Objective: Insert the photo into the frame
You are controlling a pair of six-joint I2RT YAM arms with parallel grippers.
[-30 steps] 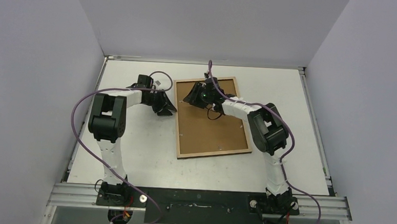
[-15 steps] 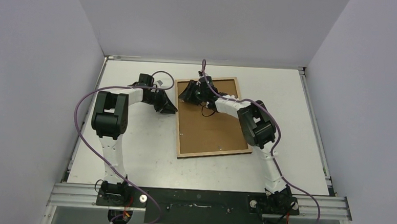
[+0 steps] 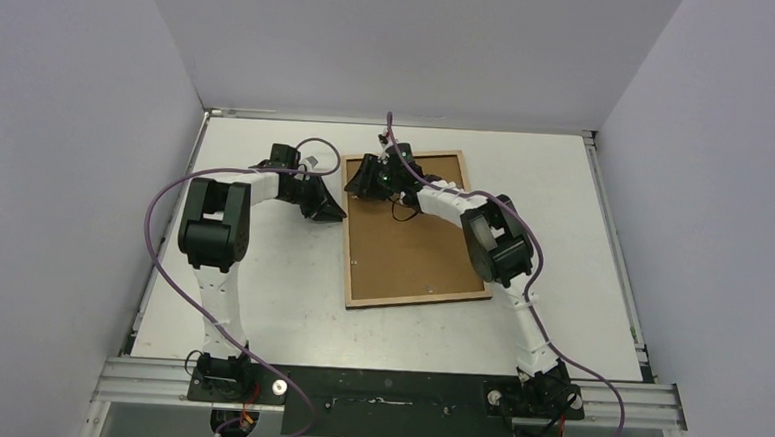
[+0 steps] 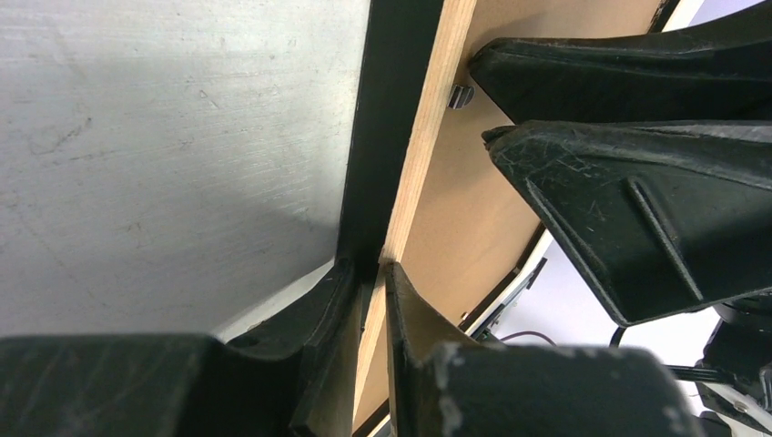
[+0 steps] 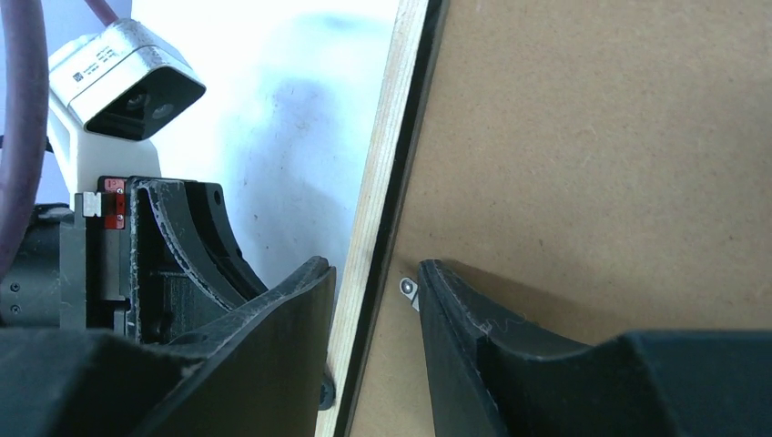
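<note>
Sliding over beside the left gripper (image 3: 336, 212), the right gripper (image 3: 355, 182) is reaching the rim of the frame (image 3: 419, 301), seen from overhead. Left wrist: its gripper is clamping that rim. Right wrist: jaws are standing apart, at the small metal tab; backing board (image 5: 592, 137) is lying fitted, photo unseen.

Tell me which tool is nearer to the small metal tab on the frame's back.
Right. The right tool is just inside the frame rim, one fingertip beside the tab. The left tool pinches the same rim farther along, apart from the tab.
</note>
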